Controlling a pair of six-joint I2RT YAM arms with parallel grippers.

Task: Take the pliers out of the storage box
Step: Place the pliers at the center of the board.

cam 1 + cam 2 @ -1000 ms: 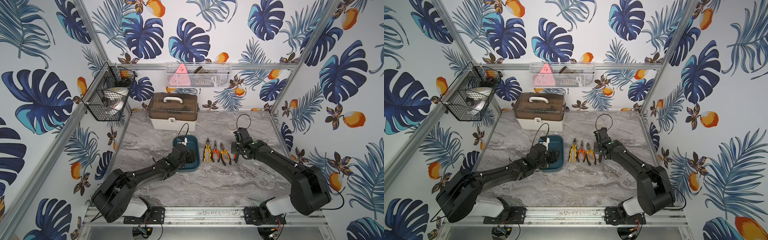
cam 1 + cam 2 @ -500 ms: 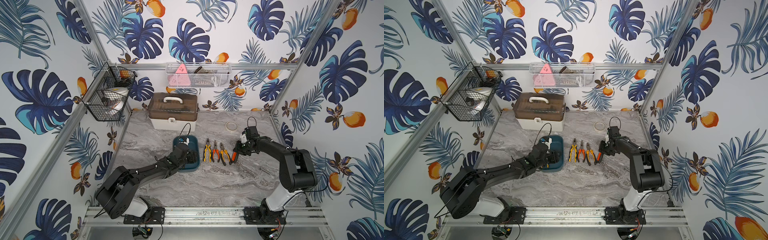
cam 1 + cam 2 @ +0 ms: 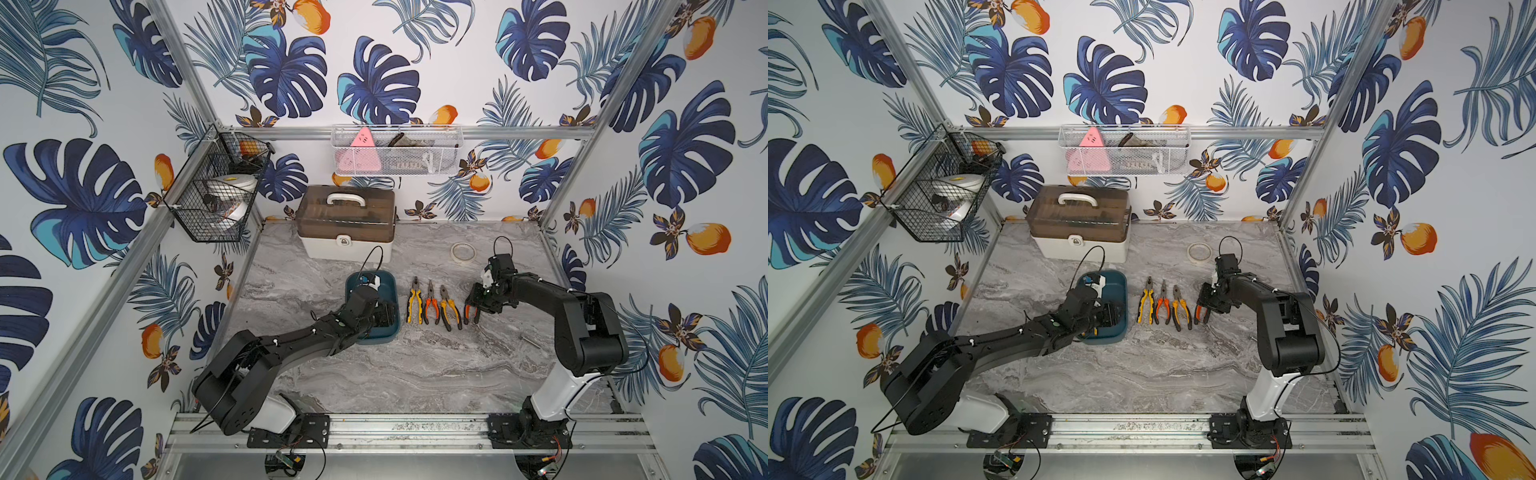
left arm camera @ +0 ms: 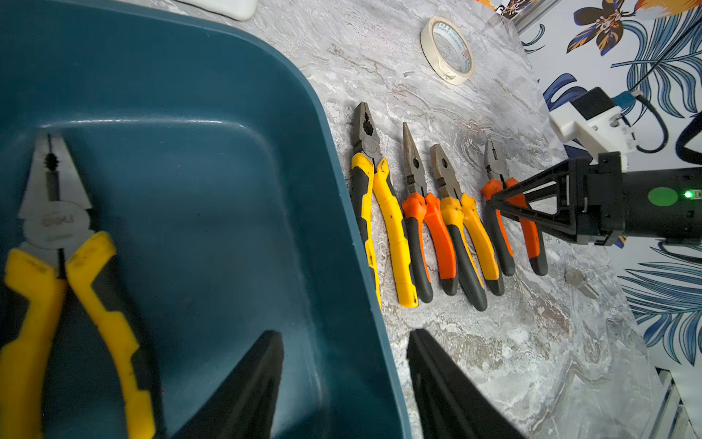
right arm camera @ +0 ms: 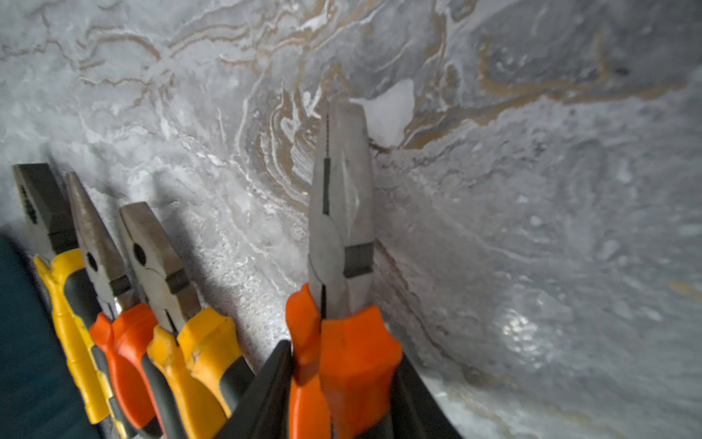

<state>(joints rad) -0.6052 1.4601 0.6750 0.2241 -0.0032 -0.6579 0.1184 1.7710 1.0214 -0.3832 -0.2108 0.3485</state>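
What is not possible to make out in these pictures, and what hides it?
- Last pliers in the tray: top views, mostly under the left gripper; left wrist view, handles cut by the edge.
- Whether the right gripper grips the orange pliers: right wrist view, cut off by the edge.
- Small metal piece: too small to name.

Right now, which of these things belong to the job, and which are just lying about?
Belong to the job:
teal storage box
yellow pliers inside it
three pliers laid in a row beside it
orange pliers at the row's end

Just lying about:
white case
tape roll
black wire basket
white wire basket
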